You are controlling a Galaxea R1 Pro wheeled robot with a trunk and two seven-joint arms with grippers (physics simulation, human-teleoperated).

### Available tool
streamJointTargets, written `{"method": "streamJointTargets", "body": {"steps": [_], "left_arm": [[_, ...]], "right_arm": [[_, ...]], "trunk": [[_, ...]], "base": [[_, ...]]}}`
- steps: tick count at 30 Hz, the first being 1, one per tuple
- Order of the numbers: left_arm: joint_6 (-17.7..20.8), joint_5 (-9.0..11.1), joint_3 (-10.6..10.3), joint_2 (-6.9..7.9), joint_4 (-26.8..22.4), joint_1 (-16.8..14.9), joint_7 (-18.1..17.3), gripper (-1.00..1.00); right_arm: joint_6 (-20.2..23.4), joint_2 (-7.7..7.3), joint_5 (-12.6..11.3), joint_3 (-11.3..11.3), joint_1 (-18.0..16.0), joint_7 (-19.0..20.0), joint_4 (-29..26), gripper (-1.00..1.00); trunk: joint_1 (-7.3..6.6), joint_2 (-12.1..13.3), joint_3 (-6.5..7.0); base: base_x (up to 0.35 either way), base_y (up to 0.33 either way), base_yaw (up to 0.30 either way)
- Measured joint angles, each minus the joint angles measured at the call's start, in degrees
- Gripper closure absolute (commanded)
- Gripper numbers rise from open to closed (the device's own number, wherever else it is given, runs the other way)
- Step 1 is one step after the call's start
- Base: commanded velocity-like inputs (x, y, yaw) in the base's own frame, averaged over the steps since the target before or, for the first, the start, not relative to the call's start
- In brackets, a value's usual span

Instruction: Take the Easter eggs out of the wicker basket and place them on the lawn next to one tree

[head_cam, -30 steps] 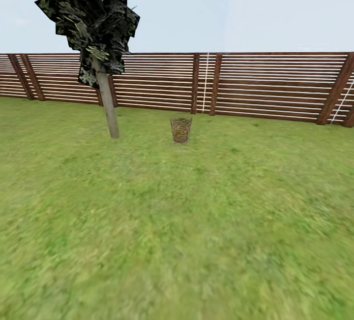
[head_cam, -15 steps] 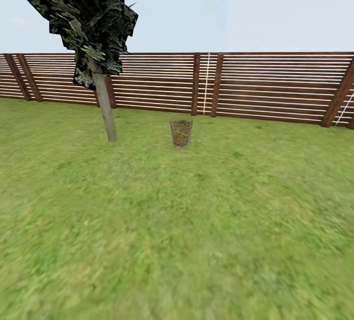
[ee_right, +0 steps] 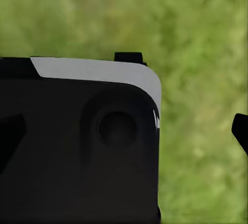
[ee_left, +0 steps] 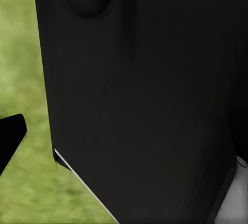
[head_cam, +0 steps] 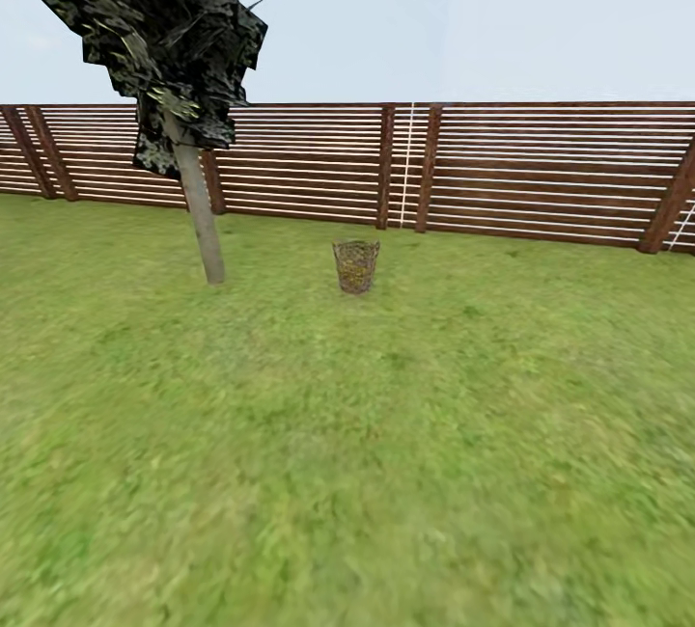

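Head view: the basket (head_cam: pixel 356 266) stands upright on the lawn (head_cam: pixel 347 453), in the far part of the grass, a short way in front of the fence (head_cam: pixel 541 169). It is a small brown woven container with an open top. Its contents read as a yellowish mottled mass through the weave; individual eggs cannot be resolved at this range.

The tree (head_cam: pixel 198 212) stands to the left of the basket, near it but clearly apart, at roughly the same depth on the lawn. Its pale trunk leans slightly, with the base further right than the top of the bare section. Dark, whitish-speckled foliage (head_cam: pixel 154 19) covers the upper trunk and reaches the top left corner of the picture.

The fence is made of brown horizontal slats on darker posts and runs across the full width of the view along the far edge of the lawn. Pale sky with a faint cloud lies above it. The near grass is blurred.

Left wrist view: a large black body panel (ee_left: pixel 144 95) of the robot, carrying a round recess near one corner, covers most of the picture. Blurred grass shows along one side. A dark tip (ee_left: pixel 11 139) enters at the picture edge. The left pincer's state cannot be told.

Right wrist view: a black housing (ee_right: pixel 77 146) with a light grey edge strip and a round recess lies over blurred grass. A small dark tip (ee_right: pixel 241 130) shows at the opposite picture edge. The right pincer's state cannot be told.
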Motion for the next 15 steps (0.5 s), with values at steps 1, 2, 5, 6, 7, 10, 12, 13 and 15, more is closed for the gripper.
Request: {"method": "streamJointTargets", "body": {"steps": [1, 2, 5, 6, 7, 10, 12, 13, 15], "left_arm": [[0.00, 0.00, 0.00, 0.00, 0.00, 0.00, 0.00, -1.00], [0.00, 0.00, 0.00, 0.00, 0.00, 0.00, 0.00, -1.00], [0.00, 0.00, 0.00, 0.00, 0.00, 0.00, 0.00, -1.00], [0.00, 0.00, 0.00, 0.00, 0.00, 0.00, 0.00, -1.00], [0.00, 0.00, 0.00, 0.00, 0.00, -0.01, 0.00, -1.00], [0.00, 0.00, 0.00, 0.00, -0.01, -0.01, 0.00, -1.00], [0.00, 0.00, 0.00, 0.00, 0.00, 0.00, 0.00, -1.00], [0.00, 0.00, 0.00, 0.00, 0.00, 0.00, 0.00, -1.00], [0.00, 0.00, 0.00, 0.00, 0.00, -0.01, 0.00, -1.00]], "right_arm": [[-0.01, 0.02, 0.01, 0.00, 0.02, 0.00, 0.23, -1.00], [-0.01, 0.04, 0.01, 0.00, 0.01, -0.02, 0.38, -1.00], [-0.01, 0.12, 0.02, 0.00, 0.02, -0.03, 0.57, -1.00], [-0.01, 0.13, 0.02, 0.00, 0.01, -0.02, 0.59, -1.00], [-0.01, 0.14, 0.02, 0.00, 0.03, 0.00, 0.61, -1.00], [-0.01, 0.15, 0.02, 0.00, 0.06, 0.03, 0.69, -1.00], [-0.01, 0.16, 0.02, 0.00, 0.07, 0.01, 0.71, -1.00], [-0.01, 0.16, 0.02, 0.00, 0.06, 0.02, 0.72, -1.00], [0.00, 0.16, 0.02, 0.00, 0.03, 0.03, 0.76, -1.00]], "trunk": [[0.00, 0.00, 0.00], [0.00, 0.00, 0.00], [0.00, 0.00, 0.00], [0.00, 0.00, 0.00], [0.00, 0.00, 0.00], [0.00, 0.00, 0.00], [0.00, 0.00, 0.00], [0.00, 0.00, 0.00], [0.00, 0.00, 0.00]], "base": [[0.337, 0.000, 0.000], [0.337, 0.000, 0.000], [0.337, 0.000, 0.000], [0.336, 0.000, 0.000], [0.336, 0.000, 0.000], [0.337, 0.000, 0.000], [0.337, 0.000, 0.000], [0.337, 0.000, 0.000], [0.337, 0.000, 0.000]]}}
